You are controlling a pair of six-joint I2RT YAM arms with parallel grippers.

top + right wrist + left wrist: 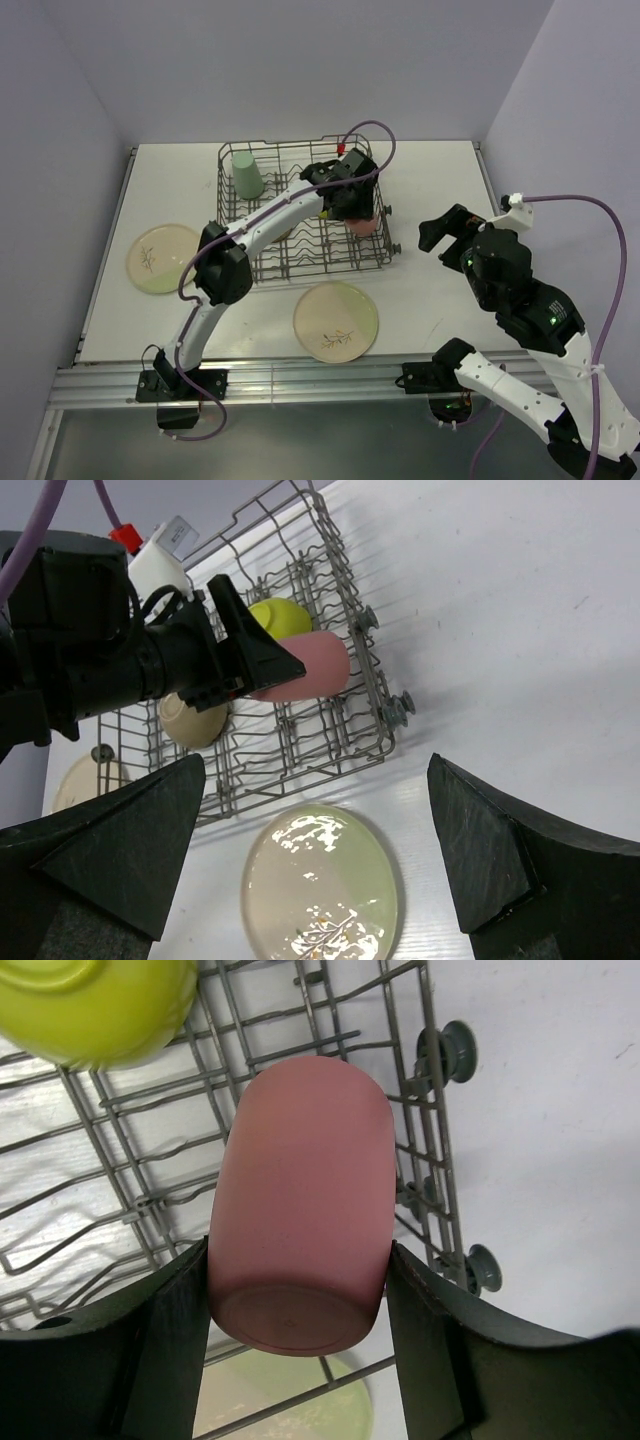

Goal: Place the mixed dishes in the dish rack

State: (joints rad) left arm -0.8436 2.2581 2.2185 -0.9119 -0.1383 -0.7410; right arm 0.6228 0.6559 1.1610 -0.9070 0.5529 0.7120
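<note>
The grey wire dish rack [262, 262] stands mid-table. My left gripper [352, 207] reaches over its right end, shut on the coral-pink cup [363, 226]. In the left wrist view both fingers press the sides of the cup [300, 1200], whose base faces the camera, with the gripper [298, 1325] just above the rack wires [140, 1160]. A lime-green bowl [95, 1005] sits in the rack beside it. The mint-green cup [246, 175] stands upside down in the rack's far left corner. My right gripper [316, 780] hangs open to the right of a cream plate [320, 885].
A second cream plate [163, 258] lies on the table left of the rack. The near plate [336, 320] lies just in front of the rack. A beige bowl [195, 720] rests upturned in the rack. White walls close in the table at the back and both sides.
</note>
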